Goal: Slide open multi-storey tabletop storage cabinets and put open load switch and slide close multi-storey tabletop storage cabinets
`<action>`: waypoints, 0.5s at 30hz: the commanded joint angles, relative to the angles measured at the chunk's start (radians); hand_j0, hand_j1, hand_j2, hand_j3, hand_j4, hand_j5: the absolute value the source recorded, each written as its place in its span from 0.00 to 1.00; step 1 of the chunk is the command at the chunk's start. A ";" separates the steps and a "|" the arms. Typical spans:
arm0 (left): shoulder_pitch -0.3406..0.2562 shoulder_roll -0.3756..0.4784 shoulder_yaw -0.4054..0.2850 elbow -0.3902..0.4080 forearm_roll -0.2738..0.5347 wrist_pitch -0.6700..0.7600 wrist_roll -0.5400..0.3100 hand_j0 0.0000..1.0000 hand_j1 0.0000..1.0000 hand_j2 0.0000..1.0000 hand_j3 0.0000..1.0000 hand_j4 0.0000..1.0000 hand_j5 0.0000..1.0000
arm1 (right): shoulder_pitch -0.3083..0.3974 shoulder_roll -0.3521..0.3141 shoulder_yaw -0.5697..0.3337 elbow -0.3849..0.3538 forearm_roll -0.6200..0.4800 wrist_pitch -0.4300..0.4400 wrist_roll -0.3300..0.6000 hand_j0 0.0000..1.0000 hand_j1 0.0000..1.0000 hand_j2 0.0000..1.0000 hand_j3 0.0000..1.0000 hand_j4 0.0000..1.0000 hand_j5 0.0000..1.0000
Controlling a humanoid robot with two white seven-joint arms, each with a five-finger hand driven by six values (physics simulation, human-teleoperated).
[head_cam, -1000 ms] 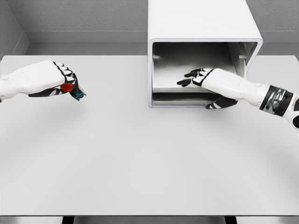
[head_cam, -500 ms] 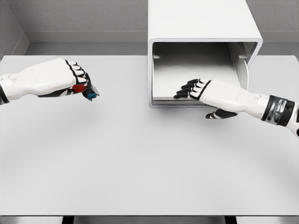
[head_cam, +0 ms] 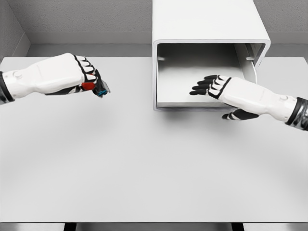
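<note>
Clearly red-and-blue, the load switch (head_cam: 97, 88) sits clenched in the left hand (head_cam: 79, 77).

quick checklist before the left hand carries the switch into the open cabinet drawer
1. Load switch gripped in left hand: ok, fingers curled around it.
2. Drawer of the cabinet slid out: ok, its tray is open toward the robot.
3. Drawer floor free of objects: ok, nothing lies in it.
4. Right hand out of the drop zone: not ok, its spread fingers hang over the drawer's right half.
5. Path across the table from left hand to drawer: ok, nothing stands between.
6. Switch orientation in the grasp: cannot tell, mostly hidden by fingers.
</note>
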 commanded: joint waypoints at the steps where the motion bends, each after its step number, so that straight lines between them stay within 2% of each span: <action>1: -0.002 -0.017 -0.002 -0.007 0.005 0.001 0.001 0.45 0.45 0.45 0.45 0.45 0.45 | 0.003 -0.004 -0.038 -0.009 -0.021 0.003 -0.001 0.98 0.98 0.98 0.98 0.98 0.98; 3: -0.011 -0.023 -0.003 -0.007 0.005 0.001 0.001 0.45 0.45 0.45 0.45 0.45 0.45 | 0.020 -0.028 -0.077 -0.018 -0.070 0.003 -0.001 0.97 0.97 0.97 0.97 0.97 0.97; 9: -0.041 -0.063 -0.006 -0.008 0.002 0.001 0.001 0.45 0.45 0.45 0.45 0.45 0.45 | 0.074 -0.043 -0.207 -0.021 -0.145 0.003 -0.002 0.88 0.88 0.88 0.88 0.88 0.88; 13: -0.072 -0.099 -0.011 -0.007 -0.001 0.001 -0.005 0.45 0.45 0.45 0.45 0.45 0.45 | 0.075 -0.065 -0.216 -0.021 -0.182 0.003 -0.002 0.80 0.80 0.80 0.80 0.80 0.80; 15: -0.080 -0.115 -0.011 -0.007 -0.004 0.001 -0.005 0.45 0.45 0.45 0.45 0.45 0.45 | 0.098 -0.076 -0.259 -0.021 -0.209 0.003 -0.002 0.74 0.74 0.74 0.74 0.74 0.74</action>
